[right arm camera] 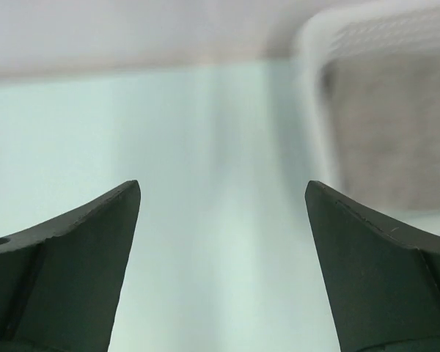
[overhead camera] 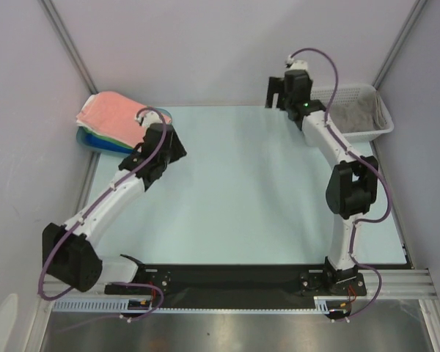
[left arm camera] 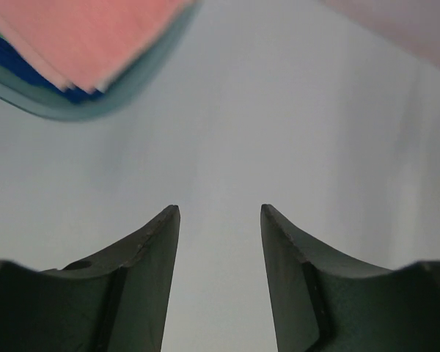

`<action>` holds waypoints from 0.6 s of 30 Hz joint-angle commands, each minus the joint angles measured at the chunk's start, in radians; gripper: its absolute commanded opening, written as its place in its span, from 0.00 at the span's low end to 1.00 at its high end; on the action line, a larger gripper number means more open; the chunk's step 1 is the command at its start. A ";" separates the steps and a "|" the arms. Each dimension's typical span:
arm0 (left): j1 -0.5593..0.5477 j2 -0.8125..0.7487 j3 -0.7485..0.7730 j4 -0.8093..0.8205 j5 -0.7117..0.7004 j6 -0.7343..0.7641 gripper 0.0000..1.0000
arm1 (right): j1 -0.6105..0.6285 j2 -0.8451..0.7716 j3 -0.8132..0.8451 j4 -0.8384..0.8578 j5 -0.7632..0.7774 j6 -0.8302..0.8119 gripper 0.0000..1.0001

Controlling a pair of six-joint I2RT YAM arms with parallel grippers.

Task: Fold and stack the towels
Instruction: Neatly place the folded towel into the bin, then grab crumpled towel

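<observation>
One grey towel (overhead camera: pixel 350 114) lies crumpled inside the white basket (overhead camera: pixel 367 136), and it looks like the only one left to fold. The finished towels sit as a stack (overhead camera: pixel 108 111), salmon pink on top with green and blue edges showing beneath, on a blue tray (overhead camera: pixel 88 141) at the far side of the tabletop (overhead camera: pixel 249 191) from the basket.

The right jaws stand wide apart with nothing between them, hovering just beside the basket's left end. In the right wrist view the basket (right arm camera: pixel 312 103) and the grey towel (right arm camera: pixel 392 132) lie ahead and off to the right of the jaws, not in line with them. The coming reach therefore likely needs a swing rightward over the rim before coming down. The towel seems to spread along the basket's long side, which runs away from the right jaws, though the blur leaves its folds unclear.

The left jaws are also released and empty, over bare tabletop well apart from the basket, with the pink towel (left arm camera: pixel 88 37) just ahead to their left. The right arm is plainly the nearer one for the pick
</observation>
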 commanded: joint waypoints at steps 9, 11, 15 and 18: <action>0.309 0.454 0.367 -0.131 -0.340 -0.259 0.54 | 0.134 -0.224 -0.429 0.154 -0.198 0.148 0.96; 0.318 0.496 0.412 -0.131 -0.350 -0.263 0.54 | 0.134 -0.236 -0.450 0.158 -0.226 0.160 0.95; 0.361 0.585 0.460 -0.110 -0.312 -0.276 0.54 | 0.138 -0.262 -0.484 0.178 -0.255 0.168 0.94; 0.387 0.664 0.516 -0.129 -0.285 -0.286 0.54 | 0.138 -0.282 -0.503 0.179 -0.250 0.160 0.94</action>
